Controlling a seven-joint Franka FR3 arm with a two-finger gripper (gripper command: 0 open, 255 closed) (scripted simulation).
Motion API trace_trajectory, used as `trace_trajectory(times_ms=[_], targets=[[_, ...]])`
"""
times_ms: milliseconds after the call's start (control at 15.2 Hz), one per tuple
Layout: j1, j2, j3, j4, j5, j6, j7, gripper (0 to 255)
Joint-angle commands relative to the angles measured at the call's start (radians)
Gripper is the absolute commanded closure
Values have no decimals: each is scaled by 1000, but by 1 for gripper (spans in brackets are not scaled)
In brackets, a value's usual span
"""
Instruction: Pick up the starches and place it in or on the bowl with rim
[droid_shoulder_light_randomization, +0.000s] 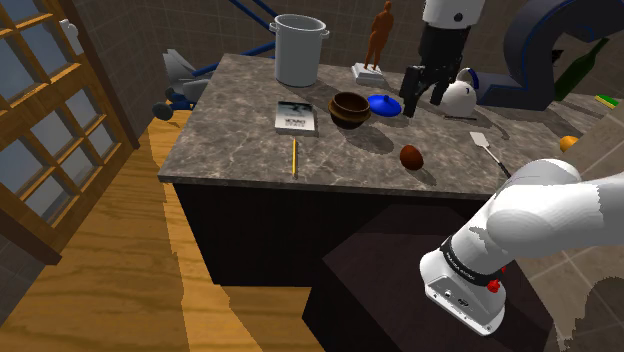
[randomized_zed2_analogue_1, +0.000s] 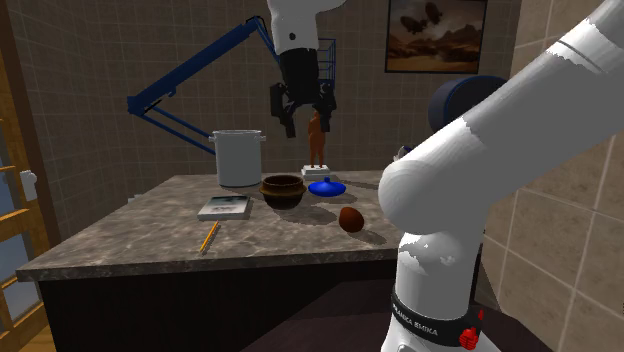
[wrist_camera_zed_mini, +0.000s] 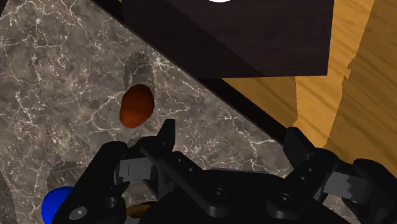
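The starch is a reddish-brown potato (droid_shoulder_light_randomization: 411, 156) (randomized_zed2_analogue_1: 350, 218) (wrist_camera_zed_mini: 136, 106) lying alone on the marble counter (droid_shoulder_light_randomization: 230, 140), near the edge that faces the stand. The rimmed bowl (droid_shoulder_light_randomization: 350, 108) (randomized_zed2_analogue_1: 284, 190) is dark brown and stands mid-counter, empty as far as I can see. My black gripper (droid_shoulder_light_randomization: 424, 95) (randomized_zed2_analogue_1: 303, 122) (wrist_camera_zed_mini: 234, 177) hangs well above the counter, near its front edge. Its fingers stand wide apart and hold nothing. In the wrist view the potato lies beyond the fingertips.
A blue dish (droid_shoulder_light_randomization: 385, 103) sits right beside the bowl. A tall grey pot (droid_shoulder_light_randomization: 298, 50), a book (droid_shoulder_light_randomization: 296, 118), a pencil (droid_shoulder_light_randomization: 294, 156), a white teapot (droid_shoulder_light_randomization: 460, 96), a spatula (droid_shoulder_light_randomization: 484, 143) and a brown figurine (droid_shoulder_light_randomization: 378, 40) share the counter. Wooden floor lies beyond its edge.
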Motion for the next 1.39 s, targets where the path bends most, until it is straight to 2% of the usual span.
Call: trace_trajectory(times_ms=[0, 660, 990, 1320], targets=[[0, 0, 0, 0, 0, 0, 0, 0], [-97, 38, -206, -217, -99, 282, -155, 0], [-146, 134, -319, -276, -142, 446, -240, 0], [-176, 285, -438, -296, -159, 623, -337, 0]])
